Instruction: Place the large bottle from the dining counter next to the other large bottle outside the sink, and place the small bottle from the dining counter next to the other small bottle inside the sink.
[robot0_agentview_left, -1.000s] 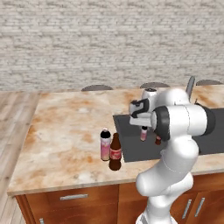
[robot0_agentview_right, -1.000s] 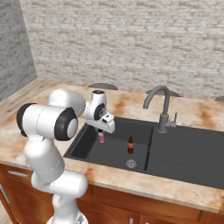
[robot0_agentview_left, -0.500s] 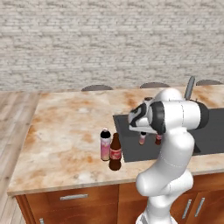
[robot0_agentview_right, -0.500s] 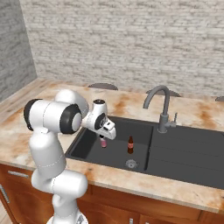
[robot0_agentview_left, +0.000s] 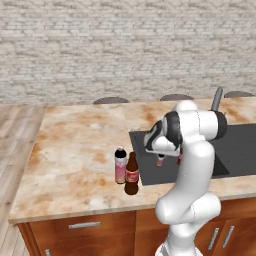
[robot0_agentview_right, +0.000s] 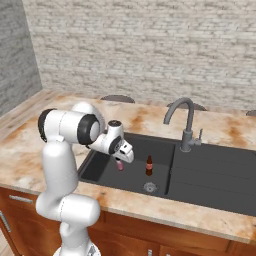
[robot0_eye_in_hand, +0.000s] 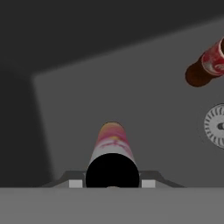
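Pincer (robot0_agentview_right: 120, 161) clamped on the small pink bottle (robot0_agentview_right: 119, 164), which hangs cap-up inside the sink (robot0_agentview_right: 210, 175) above its dark floor; the large brown bottle (robot0_agentview_left: 131, 174) already stands beside the pink black-capped bottle (robot0_agentview_left: 120, 165) on the counter (robot0_agentview_left: 75, 150), so the last step looks in hand. What remains, I judge, is lowering it upright and letting go near the tiny brown bottle (robot0_agentview_right: 148, 165), just beyond the pincer toward the faucet (robot0_agentview_right: 182, 125), with the drain (robot0_eye_in_hand: 215, 126) near it. Bent at the elbow, the arm reaches forward with the hand tilted down into the basin.
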